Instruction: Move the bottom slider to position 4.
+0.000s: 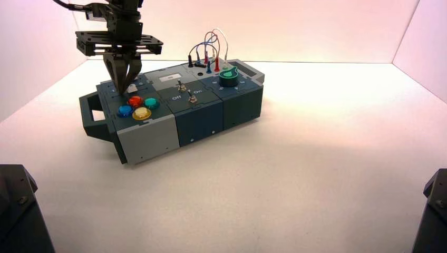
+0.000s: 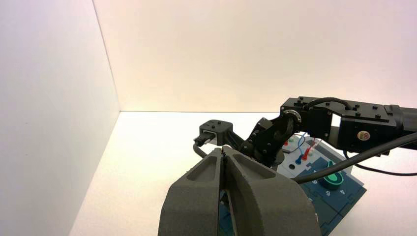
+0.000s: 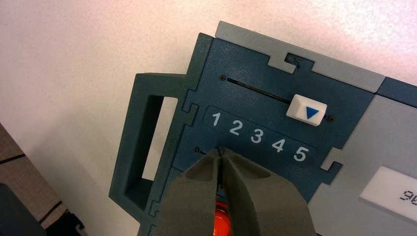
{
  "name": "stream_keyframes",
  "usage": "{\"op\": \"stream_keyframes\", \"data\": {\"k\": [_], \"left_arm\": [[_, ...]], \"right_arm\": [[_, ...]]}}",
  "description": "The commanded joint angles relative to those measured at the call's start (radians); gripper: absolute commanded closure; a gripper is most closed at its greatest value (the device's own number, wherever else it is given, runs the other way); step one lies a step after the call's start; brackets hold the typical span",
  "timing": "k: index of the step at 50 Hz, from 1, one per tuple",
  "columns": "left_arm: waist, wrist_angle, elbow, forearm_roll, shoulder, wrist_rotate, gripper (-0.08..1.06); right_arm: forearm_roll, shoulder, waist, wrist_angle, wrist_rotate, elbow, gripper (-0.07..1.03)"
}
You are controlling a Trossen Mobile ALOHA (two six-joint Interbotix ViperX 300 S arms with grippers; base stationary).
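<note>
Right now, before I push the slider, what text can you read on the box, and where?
"1 2 3 4 5": blue panel beside the slider track.
"Off", "On": beside the toggle switches.
Blue triangle: white slider knob.
Display: digits cut off, unreadable.
Green knob's numerals: too small.

High view overlooks box (image 1: 174, 113), right wrist close above it (image 3: 255, 64), left wrist distant.

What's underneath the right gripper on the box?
The shut right gripper covers the lower slider track below the numerals; a red button shows beneath. The bottom slider's knob is hidden.
</note>
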Motion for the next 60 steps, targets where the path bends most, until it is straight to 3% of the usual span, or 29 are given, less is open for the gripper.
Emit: {"op": "stream_keyframes", "data": {"k": [1, 60], "left_arm": [[0.003, -0.009, -0.017, -0.002, 0.011, 0.003, 1.01], [0.003, -0.009, -0.017, -0.002, 0.000, 0.005, 1.01]], "right_arm": [[-0.009, -0.051, -0.006, 0.000, 0.002, -0.008, 0.99], [-0.032, -0.041, -0.017, 0.011, 0.012, -0.008, 0.99]]}}
